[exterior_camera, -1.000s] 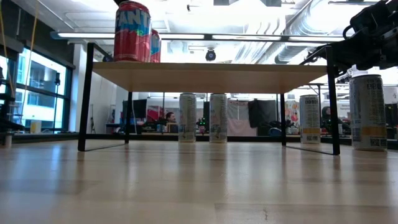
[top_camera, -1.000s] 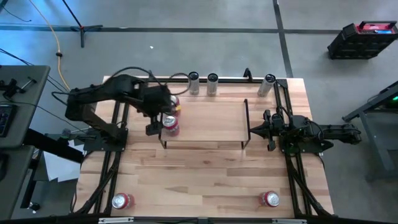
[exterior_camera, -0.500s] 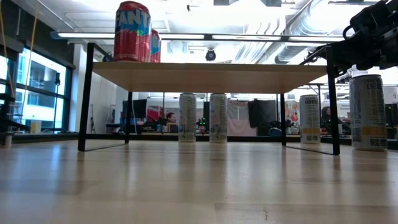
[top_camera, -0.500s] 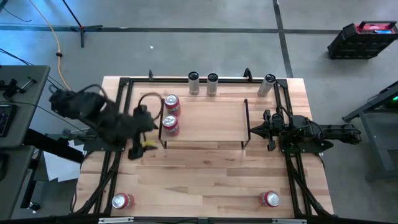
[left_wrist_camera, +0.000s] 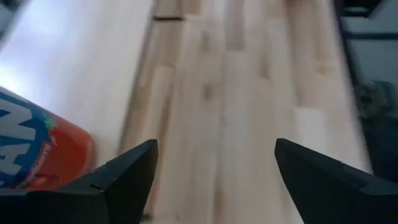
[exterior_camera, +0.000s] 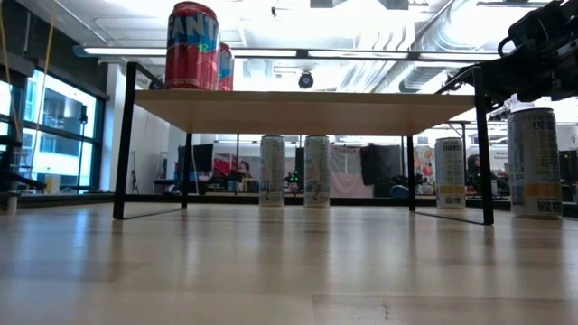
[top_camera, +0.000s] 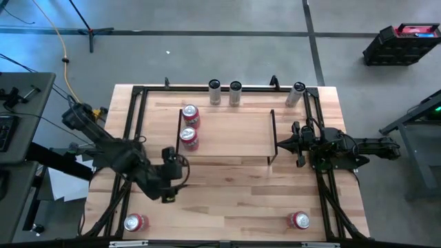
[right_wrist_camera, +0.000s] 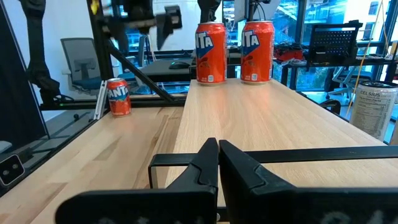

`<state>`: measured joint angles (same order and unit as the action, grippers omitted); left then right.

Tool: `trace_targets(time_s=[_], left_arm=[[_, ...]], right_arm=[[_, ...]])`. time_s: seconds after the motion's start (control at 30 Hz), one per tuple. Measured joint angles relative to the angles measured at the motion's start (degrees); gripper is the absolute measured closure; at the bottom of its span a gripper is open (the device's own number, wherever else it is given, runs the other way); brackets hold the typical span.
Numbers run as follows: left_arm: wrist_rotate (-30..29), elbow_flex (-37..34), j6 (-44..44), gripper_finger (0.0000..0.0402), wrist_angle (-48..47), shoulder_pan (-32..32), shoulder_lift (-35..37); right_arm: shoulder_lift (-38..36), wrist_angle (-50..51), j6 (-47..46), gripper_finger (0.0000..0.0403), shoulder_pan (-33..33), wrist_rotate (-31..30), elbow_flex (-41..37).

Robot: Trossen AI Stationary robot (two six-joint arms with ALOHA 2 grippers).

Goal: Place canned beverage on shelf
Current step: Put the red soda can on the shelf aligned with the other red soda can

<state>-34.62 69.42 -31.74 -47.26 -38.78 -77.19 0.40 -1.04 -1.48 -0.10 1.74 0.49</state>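
The shelf [top_camera: 231,134] is a light-wood board on a black wire frame and stands mid-table. It also shows in the low view [exterior_camera: 307,101]. Two red Fanta cans [top_camera: 189,138] [top_camera: 190,115] stand upright on its left end. My left gripper [top_camera: 167,184] is open and empty over the table, near of the shelf's left end. Its wrist view [left_wrist_camera: 216,146] shows a red can [left_wrist_camera: 37,155] beside one finger; I cannot tell which can. My right gripper [top_camera: 281,145] is shut and waits at the shelf's right end rail [right_wrist_camera: 261,155].
Three silver cans [top_camera: 214,91] [top_camera: 236,91] [top_camera: 296,93] stand along the table's far edge. One red can [top_camera: 136,222] stands at the near left and another [top_camera: 300,220] at the near right. Black rails [top_camera: 131,138] run along the table's left and right sides.
My left gripper has drawn away from the red can on the shelf's left end. It went first toward the table's left edge, then toward the near edge and back a little to the right. The can stays standing on the shelf.
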Motion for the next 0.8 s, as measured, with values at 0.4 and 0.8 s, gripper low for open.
trace_targets(time_s=[0.4, 0.8], left_arm=[[-12.24, -18.65, 5.69, 0.0176, 33.77, 0.51, 3.31], [-7.77, -34.5, 15.65, 0.0299, 50.47, 3.12, 16.53]], right_arm=[[0.0, 0.0, -0.02, 0.0402, 0.0, 0.0, -0.02], [0.0, 0.0, -0.02, 0.0402, -0.02, 0.0, -0.01]])
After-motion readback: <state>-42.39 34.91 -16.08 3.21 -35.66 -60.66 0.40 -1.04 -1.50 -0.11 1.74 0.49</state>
